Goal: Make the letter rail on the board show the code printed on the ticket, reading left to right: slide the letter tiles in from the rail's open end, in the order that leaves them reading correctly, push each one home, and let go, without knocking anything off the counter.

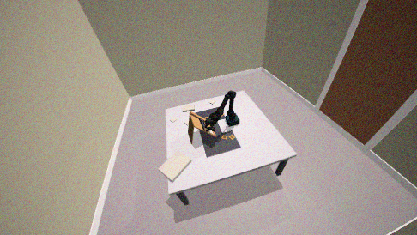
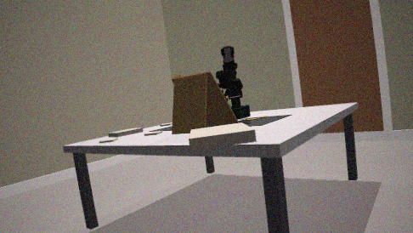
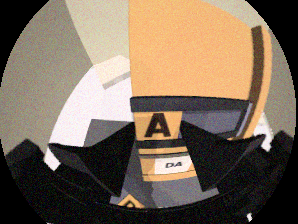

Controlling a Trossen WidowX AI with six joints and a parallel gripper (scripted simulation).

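My gripper is shut on the orange tile marked A, which stands upright with its letter readable in the wrist view. The tile is at the left end of the rail on the sloping orange board; whether it is seated in the channel I cannot tell. Rail to the right of the tile shows no letter, though my right finger hides part of it. The ticket below reads DA. Two loose orange tiles lie on the dark mat.
A cream slab lies at the table's near left corner. A smaller slab and small flat pieces lie behind the board. The white table has open edges.
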